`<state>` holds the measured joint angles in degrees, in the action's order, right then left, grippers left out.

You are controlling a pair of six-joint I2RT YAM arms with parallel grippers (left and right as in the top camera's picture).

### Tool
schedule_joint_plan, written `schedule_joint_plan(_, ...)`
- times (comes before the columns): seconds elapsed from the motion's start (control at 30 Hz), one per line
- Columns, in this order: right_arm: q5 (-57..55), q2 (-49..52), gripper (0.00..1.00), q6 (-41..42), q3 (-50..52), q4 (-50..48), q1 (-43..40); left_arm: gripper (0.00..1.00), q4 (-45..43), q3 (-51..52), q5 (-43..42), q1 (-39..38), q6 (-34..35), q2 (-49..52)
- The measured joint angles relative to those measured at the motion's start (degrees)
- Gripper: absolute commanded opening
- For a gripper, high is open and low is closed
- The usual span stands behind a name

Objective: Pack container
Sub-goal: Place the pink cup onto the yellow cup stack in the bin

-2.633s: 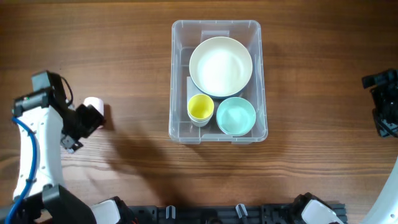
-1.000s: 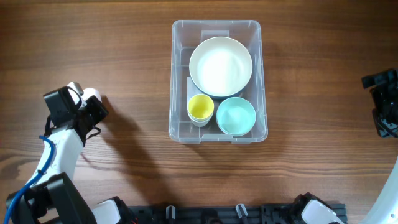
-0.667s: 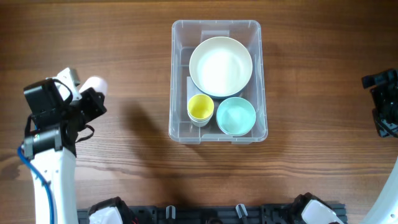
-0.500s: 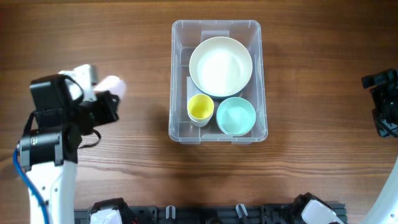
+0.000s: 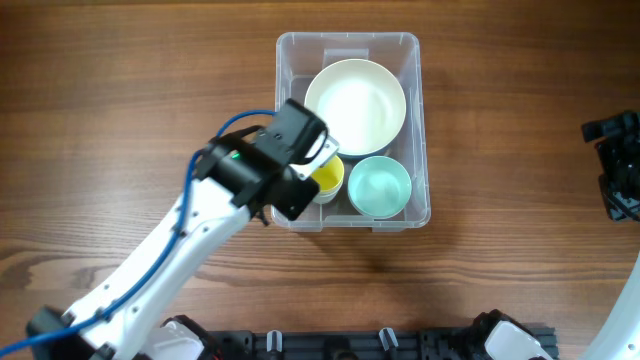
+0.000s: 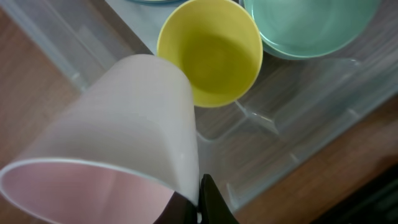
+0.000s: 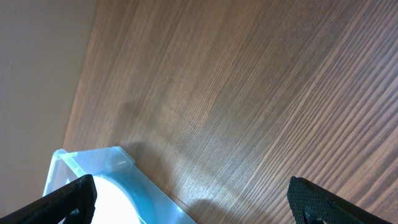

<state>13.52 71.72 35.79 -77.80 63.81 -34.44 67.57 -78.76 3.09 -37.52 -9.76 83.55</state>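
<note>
The container [image 5: 416, 62], a large clear bin, stands at the table's middle. It holds a white bowl [image 5: 355, 105], a yellow cup [image 5: 330, 178] and a green bowl [image 5: 380, 187]. My left gripper [image 6: 200, 202] is shut on the rim of a pale pink cup [image 6: 124, 130]. The cup hangs tilted just above the yellow cup [image 6: 211, 56], over the container's front left part [image 6: 298, 143]. In the overhead view the left arm [image 5: 290, 160] hides the pink cup. My right gripper [image 7: 193, 205] is open and holds nothing, off at the table's right edge [image 5: 620, 165].
The green bowl [image 6: 311, 25] lies close beside the yellow cup. In the right wrist view a corner of the container [image 7: 81, 162] shows, with bare wooden table [image 7: 249, 93] beyond it. Dark fixtures [image 5: 400, 345] line the front edge.
My left arm has swung right from the table's left side, carrying the pink cup up and over the container's front left part. The right arm has stayed still.
</note>
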Motion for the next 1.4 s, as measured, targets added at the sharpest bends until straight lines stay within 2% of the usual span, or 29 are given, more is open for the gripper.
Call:
schedule_joint_plan(0.23, 0.0, 0.0, 1.0, 0.0, 0.0, 0.02, 0.0, 0.04, -3.45, -4.85, 2.08, -0.96, -0.94, 1.75)
schedule_joint_plan(0.33, 0.0, 0.0, 1.0, 0.0, 0.0, 0.02, 0.0, 0.04, -3.37, -4.87, 2.29, -1.33, -1.66, 1.75)
schedule_joint_plan(0.57, 0.0, 0.0, 1.0, 0.0, 0.0, 0.02, 0.0, 0.04, -3.04, -4.94, 4.07, -7.43, -6.27, 1.79)
schedule_joint_plan(0.67, 0.0, 0.0, 1.0, 0.0, 0.0, 0.02, 0.0, 0.04, 0.02, -5.35, 4.63, -7.54, -6.69, 2.86)
schedule_joint_plan(0.7, 0.0, 0.0, 1.0, 0.0, 0.0, 0.02, -0.02, 0.08, 0.52, -5.4, 4.66, -7.54, -6.69, 3.39)
schedule_joint_plan(0.73, 0.0, 0.0, 1.0, 0.0, 0.0, 0.02, 0.0, 0.17, 0.74, -5.4, 4.68, -7.54, -6.69, 4.02)
schedule_joint_plan(0.77, 0.0, 0.0, 1.0, 0.0, 0.0, 0.02, -0.02, 0.32, 0.83, -5.4, 4.81, -7.54, -6.78, 4.63)
schedule_joint_plan(0.8, 0.0, 0.0, 1.0, 0.0, 0.0, 0.02, 0.0, 0.56, 0.81, -5.4, 4.83, -7.54, -6.86, 5.01)
schedule_joint_plan(0.83, 0.0, 0.0, 1.0, 0.0, 0.0, 0.02, 0.0, 0.99, 0.81, -5.42, 4.94, -7.54, -7.21, 5.07)
schedule_joint_plan(0.97, 0.0, 0.0, 1.0, 0.0, 0.0, 0.02, 0.0, 1.0, 0.81, -5.53, 5.88, -7.54, -6.64, 5.05)
schedule_joint_plan(1.1, 0.0, 0.0, 1.0, 0.0, 0.0, 0.02, 0.0, 1.0, 2.71, -9.2, 9.97, -7.54, 0.46, 5.05)
schedule_joint_plan(1.2, 0.0, 0.0, 1.0, 0.0, 0.0, 0.02, -0.02, 1.0, 5.81, -14.51, 15.1, -6.32, 12.13, 4.0)
schedule_joint_plan(1.3, 0.0, 0.0, 1.0, 0.0, 0.0, 0.02, 0.0, 1.0, 9.38, -15.39, 19.39, -0.85, 23.45, 0.61)
schedule_joint_plan(1.4, 0.0, 0.0, 1.0, 0.0, 0.0, 0.02, 0.0, 1.0, 12.41, -15.39, 21.27, 11.43, 34.05, -3.85)
